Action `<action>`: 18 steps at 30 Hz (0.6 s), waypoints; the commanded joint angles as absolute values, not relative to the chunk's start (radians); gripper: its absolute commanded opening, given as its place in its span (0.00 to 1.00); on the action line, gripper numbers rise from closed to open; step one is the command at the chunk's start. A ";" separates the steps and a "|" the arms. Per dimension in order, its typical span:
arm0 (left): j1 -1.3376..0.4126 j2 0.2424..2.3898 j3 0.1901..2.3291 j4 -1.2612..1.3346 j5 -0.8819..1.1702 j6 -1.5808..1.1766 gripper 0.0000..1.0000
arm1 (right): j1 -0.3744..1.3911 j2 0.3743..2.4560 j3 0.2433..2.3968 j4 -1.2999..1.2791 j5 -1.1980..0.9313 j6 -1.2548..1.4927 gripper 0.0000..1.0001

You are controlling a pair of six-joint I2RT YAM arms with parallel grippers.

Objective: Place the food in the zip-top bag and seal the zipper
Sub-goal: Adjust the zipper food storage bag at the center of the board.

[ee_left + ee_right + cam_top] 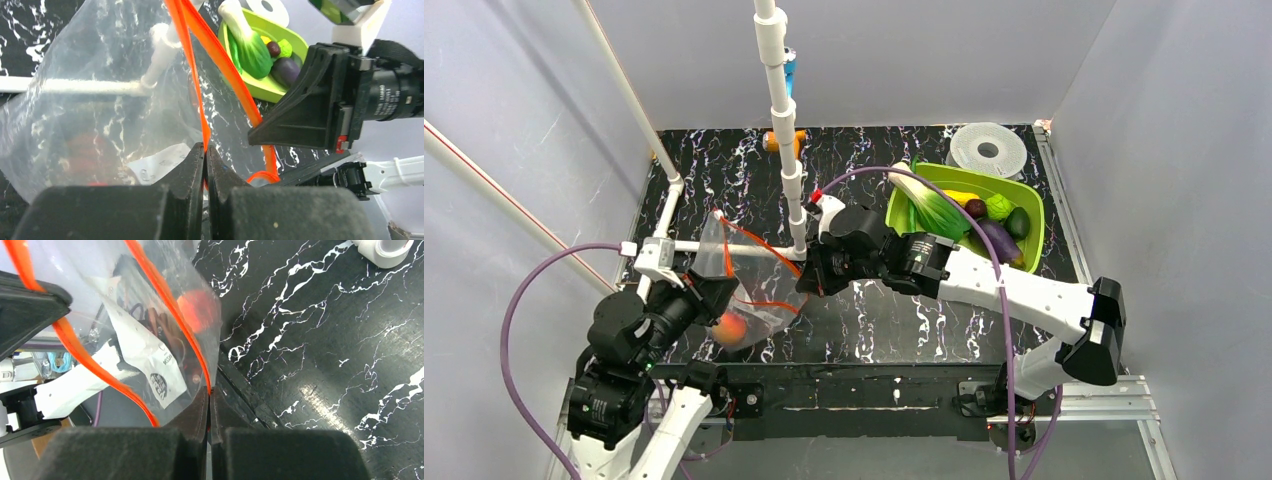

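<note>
Zip-top bag [746, 262]: clear, crinkly, held btwn the two grippers over the L-centre of the table [904, 320]; mouth not sealed; zipper [774, 258] shows as two red-orange strips bowed apart in both wrist views; white label [150, 360] on the bag wall.

Peach [729, 328] sits inside the bag at its near, low end, orange-red thru the plastic.

L gripper [206, 150]: jaws together, pinching the zipper strip at the near-L end of the mouth; R gripper [210, 392]: jaws together too, clamped on the zipper edge at the other end; the two face each other across the open mouth.

Rest of the food lies in the lime-green tray [1036, 225] at the far R of the table, well apart from the bag: leafy veg w/ white stalk [936, 208]; yellow piece [959, 197]; plum [975, 208]; light green leafy ball [998, 207]; avocado [1018, 222]; long purple piece [996, 238].

Beyond the tray, white spool [987, 150] at the far R corner; white pipe frame [776, 70] stands upright mid-table just behind the bag, w/ a bar running L; small orange object [772, 140] by the pipe near the far edge, too small to tell what.
</note>
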State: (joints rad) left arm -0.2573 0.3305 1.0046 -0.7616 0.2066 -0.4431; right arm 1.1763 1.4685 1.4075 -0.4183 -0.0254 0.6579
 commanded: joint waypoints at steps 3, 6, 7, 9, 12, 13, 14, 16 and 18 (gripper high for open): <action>-0.259 0.382 0.931 -0.817 0.193 -0.403 0.00 | 1.173 1.466 1.399 -0.391 -0.025 0.651 0.01; -0.259 0.421 0.906 -0.805 0.201 -0.352 0.00 | 1.173 1.508 1.410 -0.417 -0.052 0.654 0.07; -0.258 0.428 0.899 -0.800 0.208 -0.338 0.00 | 1.173 1.520 1.418 -0.435 -0.047 0.652 0.08; -0.258 0.439 0.873 -0.773 0.219 -0.326 0.00 | 1.174 1.533 1.435 -0.466 -0.034 0.641 0.18; -0.259 0.449 0.836 -0.702 0.260 -0.304 0.00 | 1.172 1.523 1.445 -0.493 -0.010 0.614 0.38; -0.258 0.456 0.830 -0.687 0.269 -0.293 0.00 | 1.171 1.514 1.443 -0.501 -0.007 0.606 0.43; -0.259 0.463 0.822 -0.672 0.276 -0.283 0.00 | 1.167 1.500 1.434 -0.504 0.026 0.601 0.47; -0.259 0.472 0.798 -0.647 0.287 -0.256 0.00 | 1.151 1.465 1.416 -0.512 0.045 0.597 0.53; -0.259 0.473 0.768 -0.628 0.294 -0.236 0.00 | 1.130 1.422 1.400 -0.531 0.069 0.586 0.57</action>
State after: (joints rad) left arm -0.2573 0.4610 0.8124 -0.6926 0.2520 -0.3038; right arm 1.1648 1.5272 1.3972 -0.5053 0.0021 0.6212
